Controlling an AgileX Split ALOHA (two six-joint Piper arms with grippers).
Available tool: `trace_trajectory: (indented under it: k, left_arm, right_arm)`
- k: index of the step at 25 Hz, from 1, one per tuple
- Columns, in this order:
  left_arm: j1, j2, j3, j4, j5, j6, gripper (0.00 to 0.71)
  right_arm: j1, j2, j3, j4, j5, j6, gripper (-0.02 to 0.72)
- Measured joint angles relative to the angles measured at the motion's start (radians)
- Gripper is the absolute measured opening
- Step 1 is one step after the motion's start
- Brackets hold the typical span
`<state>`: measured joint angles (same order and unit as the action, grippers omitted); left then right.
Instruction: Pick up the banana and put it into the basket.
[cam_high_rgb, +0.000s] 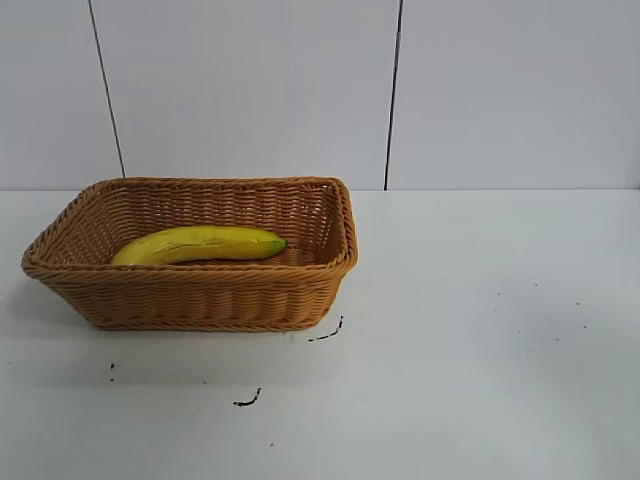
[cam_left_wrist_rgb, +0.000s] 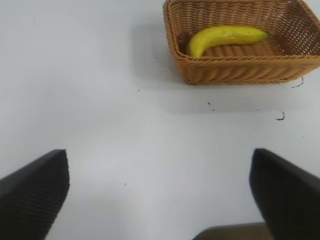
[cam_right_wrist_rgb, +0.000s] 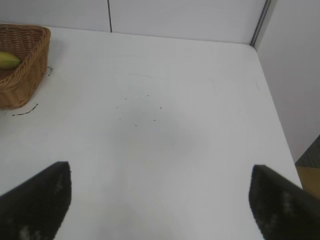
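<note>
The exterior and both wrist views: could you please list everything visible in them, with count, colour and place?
basket: one, tan-brown wicker, on the table at the left of the exterior view.
banana: one, yellow with greenish tip, lying inside the basket, along its length.
table: one, white, with small dark marks in front of the basket and some specks to its right.
wall: white panels with dark seams, behind the table.
left gripper: one, black fingers spread wide, nothing between them, above bare table away from the basket.
right gripper: one, black fingers spread wide, nothing between them, above bare table with the basket off to one side.
</note>
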<state>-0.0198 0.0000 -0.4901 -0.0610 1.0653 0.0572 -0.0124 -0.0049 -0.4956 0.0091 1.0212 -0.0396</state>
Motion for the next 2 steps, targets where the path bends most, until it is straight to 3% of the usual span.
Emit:
trace_trajectory:
  k: [2]
  left_arm:
    - [0.000,0.000,0.000,0.000,0.000,0.000,0.695]
  right_arm:
    - [0.000,0.000,0.000,0.000,-0.001,0.000,0.689]
